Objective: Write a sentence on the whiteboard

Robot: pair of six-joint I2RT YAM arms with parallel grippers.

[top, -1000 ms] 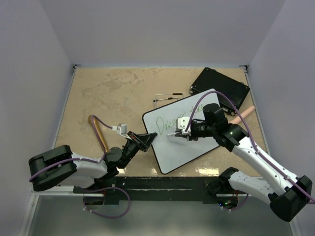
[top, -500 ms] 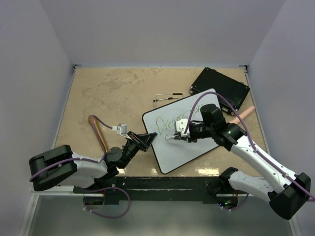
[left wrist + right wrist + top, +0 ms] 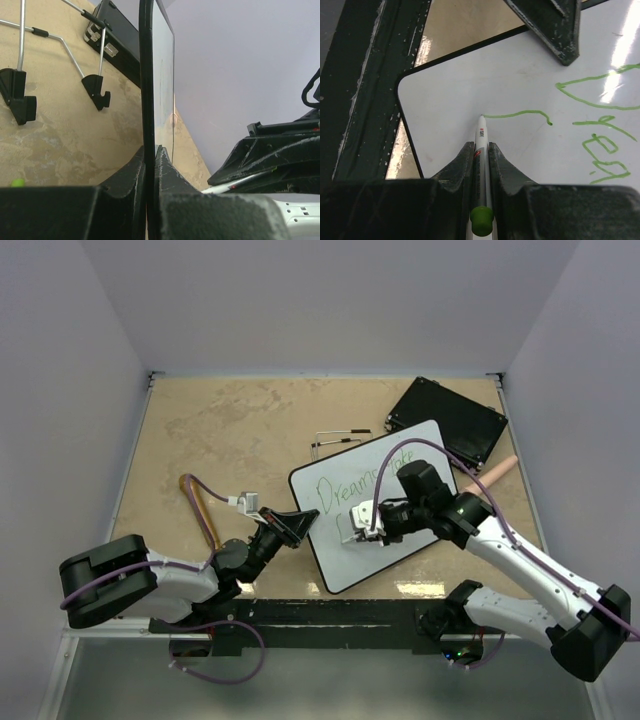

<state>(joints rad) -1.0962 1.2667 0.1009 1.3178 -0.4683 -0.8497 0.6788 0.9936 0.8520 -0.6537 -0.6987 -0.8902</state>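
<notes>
The whiteboard lies tilted on the table, with green writing along its far edge. My left gripper is shut on its left edge; in the left wrist view the black frame runs edge-on between my jaws. My right gripper is shut on a white marker with a green end. The marker's tip touches the whiteboard at the end of a fresh green stroke, below the earlier green letters.
A black hard case lies at the back right, partly under the whiteboard. A wire stand with black feet lies behind the whiteboard. A pale stick lies at the right. A brown strap lies at the left.
My right gripper has moved toward the near side of the whiteboard with the marker, drawing a new green stroke under the first line. The left arm has not moved.
</notes>
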